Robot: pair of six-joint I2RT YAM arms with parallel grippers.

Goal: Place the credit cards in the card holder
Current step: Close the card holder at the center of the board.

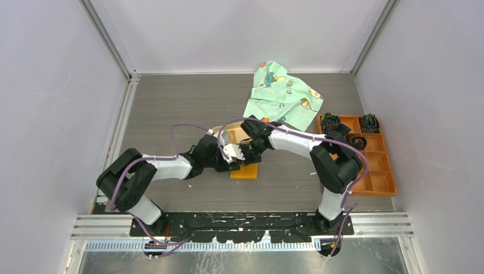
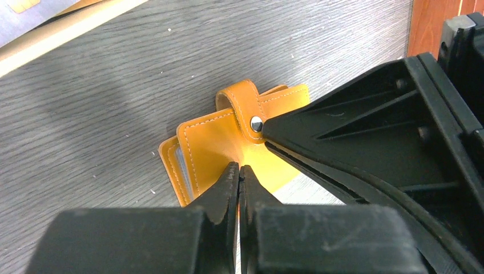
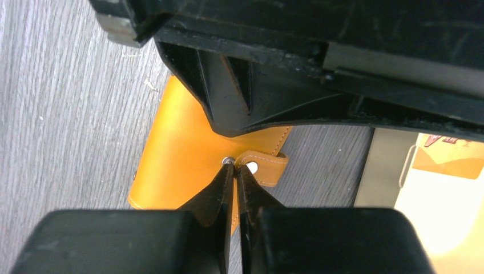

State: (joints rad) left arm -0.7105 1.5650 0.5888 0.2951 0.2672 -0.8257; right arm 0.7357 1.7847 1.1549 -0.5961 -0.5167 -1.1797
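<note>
The orange card holder (image 1: 246,173) lies on the grey table between both arms. In the left wrist view the card holder (image 2: 208,142) lies part open, with a light blue card edge (image 2: 181,166) showing in its pocket. My left gripper (image 2: 239,170) is shut, and its tips press on the holder's flat orange cover. In the right wrist view my right gripper (image 3: 235,166) is shut at the end of the card holder's snap strap, by the snap. From above, the left gripper (image 1: 230,155) and right gripper (image 1: 243,153) almost touch.
A tan tray (image 3: 385,171) with a card (image 3: 451,157) in it sits just behind the holder, mostly hidden under the arms from above. A green printed cloth (image 1: 283,94) lies at the back. An orange compartment box (image 1: 379,180) holding black parts stands on the right.
</note>
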